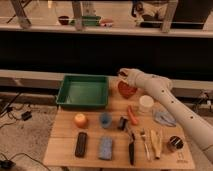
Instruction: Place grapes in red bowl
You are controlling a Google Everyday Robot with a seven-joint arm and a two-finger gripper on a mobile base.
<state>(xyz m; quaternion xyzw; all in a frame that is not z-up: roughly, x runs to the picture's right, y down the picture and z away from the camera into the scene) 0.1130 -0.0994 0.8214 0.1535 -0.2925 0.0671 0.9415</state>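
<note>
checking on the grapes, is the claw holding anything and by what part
Cannot be told. The claw is just above the far left rim of the red bowl, and whether anything is in it cannot be made out.

Wood tbl on grey flr, dark wall behind.

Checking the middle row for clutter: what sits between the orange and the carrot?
In the camera view, a blue cup and a small dark object sit there; the gripper hovers above the red bowl.
</note>
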